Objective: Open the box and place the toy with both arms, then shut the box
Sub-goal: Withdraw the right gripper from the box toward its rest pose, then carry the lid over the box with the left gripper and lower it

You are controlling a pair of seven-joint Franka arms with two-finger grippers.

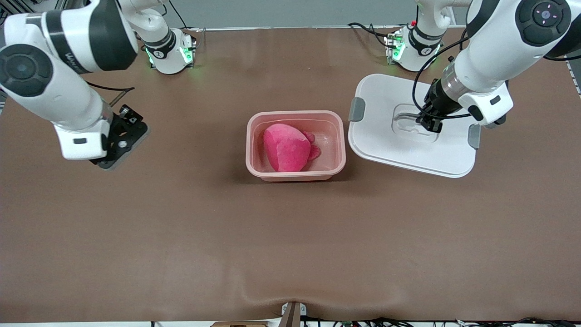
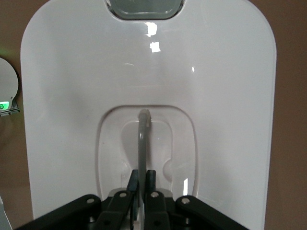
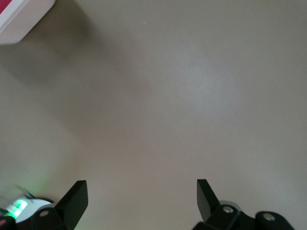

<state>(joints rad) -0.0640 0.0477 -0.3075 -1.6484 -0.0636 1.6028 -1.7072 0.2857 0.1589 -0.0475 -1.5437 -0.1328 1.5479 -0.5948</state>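
Observation:
The pale pink box (image 1: 295, 175) stands without its lid in the middle of the table, and the hot-pink toy (image 1: 286, 147) lies inside it. Beside the box, toward the left arm's end, is the white lid (image 1: 386, 147) with grey clips (image 1: 357, 109). My left gripper (image 1: 429, 122) is shut on the lid's thin grey handle (image 2: 142, 143), which stands up from the lid's (image 2: 86, 72) recess between the fingers of that gripper (image 2: 142, 178). My right gripper (image 1: 119, 147) hangs open and holds nothing over bare table toward the right arm's end. The right wrist view shows that gripper (image 3: 142, 191) and a corner of the box (image 3: 21, 14).
A brown cover (image 1: 290, 236) spans the table. The two arm bases (image 1: 170, 52) (image 1: 411, 50) stand along the edge farthest from the front camera, with cables by them. A small mount (image 1: 292, 313) sits at the nearest edge.

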